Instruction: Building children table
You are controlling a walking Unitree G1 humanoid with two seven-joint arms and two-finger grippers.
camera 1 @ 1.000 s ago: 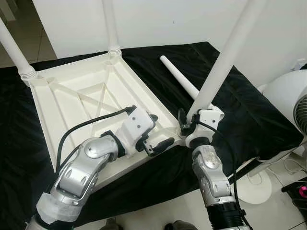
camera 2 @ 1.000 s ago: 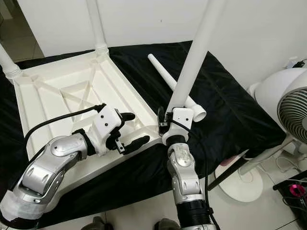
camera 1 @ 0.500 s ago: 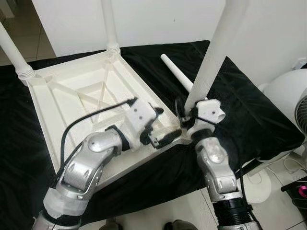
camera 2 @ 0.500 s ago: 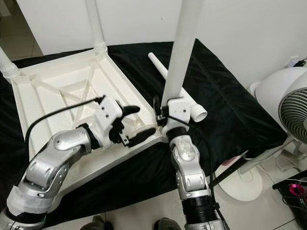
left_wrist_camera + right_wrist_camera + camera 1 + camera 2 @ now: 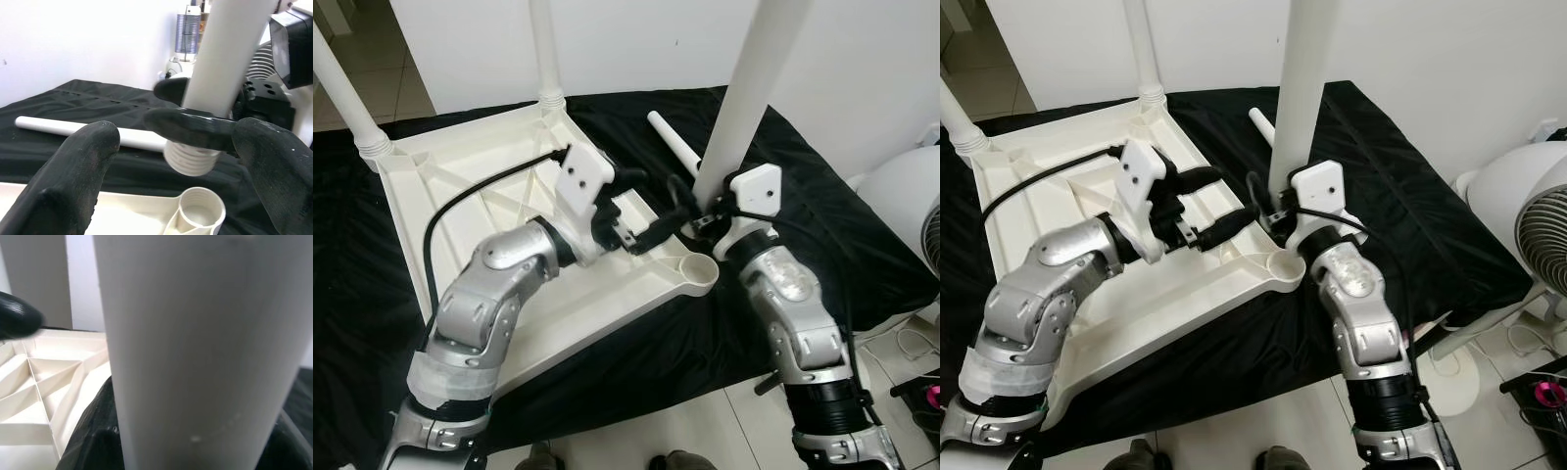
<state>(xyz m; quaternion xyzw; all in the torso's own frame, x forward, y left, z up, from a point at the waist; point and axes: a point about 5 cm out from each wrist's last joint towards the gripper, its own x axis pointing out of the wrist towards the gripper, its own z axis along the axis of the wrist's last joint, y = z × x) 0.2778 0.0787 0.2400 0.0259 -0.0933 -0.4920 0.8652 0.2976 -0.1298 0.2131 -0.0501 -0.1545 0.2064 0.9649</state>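
Long white plastic table leg point(image 5: 749, 88) — judging light, stiff, smooth, likely slippery; best taken low, near its threaded end. Being clamped upright in right gripper point(image 5: 690, 206), hanging just above open corner socket point(image 5: 697, 266) of upturned white plastic tabletop point(image 5: 460, 196). Left gripper point(image 5: 641, 211) hovering beside — fingers apart, touching nothing.

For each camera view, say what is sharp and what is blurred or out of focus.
Eye views: evenly lit, sharp table top and black cloth. Left wrist view: threaded leg end fairly clear, near fingers soft. Right wrist view: table leg too close, blurred.
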